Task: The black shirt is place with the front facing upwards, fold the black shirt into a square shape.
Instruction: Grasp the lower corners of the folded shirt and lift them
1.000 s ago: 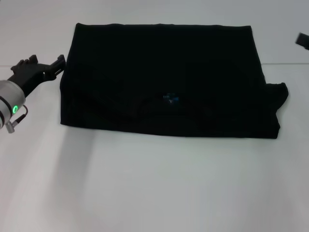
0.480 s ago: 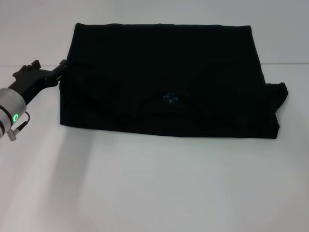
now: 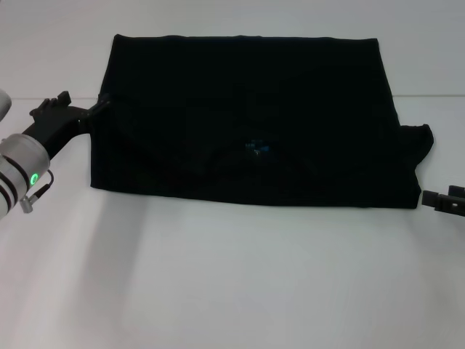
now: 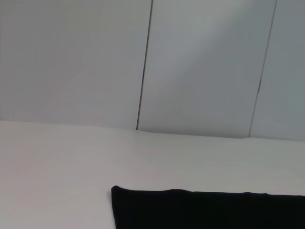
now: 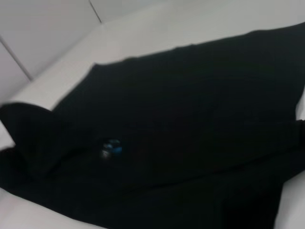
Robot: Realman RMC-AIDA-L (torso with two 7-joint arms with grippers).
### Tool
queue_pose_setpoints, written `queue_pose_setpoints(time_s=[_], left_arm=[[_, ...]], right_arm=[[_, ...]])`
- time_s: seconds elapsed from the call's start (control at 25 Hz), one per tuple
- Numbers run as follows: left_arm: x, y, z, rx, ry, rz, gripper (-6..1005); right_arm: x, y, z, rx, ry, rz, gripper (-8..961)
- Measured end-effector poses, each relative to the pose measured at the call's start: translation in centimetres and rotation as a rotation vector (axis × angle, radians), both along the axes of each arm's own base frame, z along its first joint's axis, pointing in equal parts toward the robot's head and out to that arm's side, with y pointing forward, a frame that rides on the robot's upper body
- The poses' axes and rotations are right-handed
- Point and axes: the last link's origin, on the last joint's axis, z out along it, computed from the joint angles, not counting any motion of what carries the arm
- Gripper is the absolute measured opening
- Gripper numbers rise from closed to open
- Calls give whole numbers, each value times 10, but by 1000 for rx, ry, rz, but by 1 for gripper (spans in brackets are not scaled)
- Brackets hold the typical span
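The black shirt [image 3: 247,120] lies folded into a wide rectangle across the upper middle of the white table [image 3: 232,276], its blue neck label [image 3: 256,148] showing near the centre and a lump of sleeve [image 3: 420,139] poking out at 3 o'clock. The left gripper [image 3: 78,109] sits at 9 o'clock, fingers apart, with the far fingertip touching or just over the shirt's left edge. The right gripper [image 3: 445,201] shows only as a dark tip near the shirt's corner at 4 o'clock; I cannot tell whether it is apart or together.

The main risk, as I judge it, is uneven grasping: if the left fingers pinch only the top layer, the stack peels apart and the fold skews. The stray sleeve may drag out further and spoil the square. Black fingers against black cloth also make the edge hard to read.

Nothing else stands on the table; only panelled wall [image 4: 143,62] lies beyond.
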Motion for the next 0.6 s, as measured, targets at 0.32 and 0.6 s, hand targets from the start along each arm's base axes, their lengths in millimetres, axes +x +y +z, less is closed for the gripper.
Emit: queue_pose_setpoints(time_s=[0.32,0.6], left_arm=[[-7,-5,0,0,-7,18,829],[-9,-8,-2,-2,-10,26,829]], right_arm=[[-13,21,-15,21,-82,48,819],[-19,33,-29,-4,-139,58,818]])
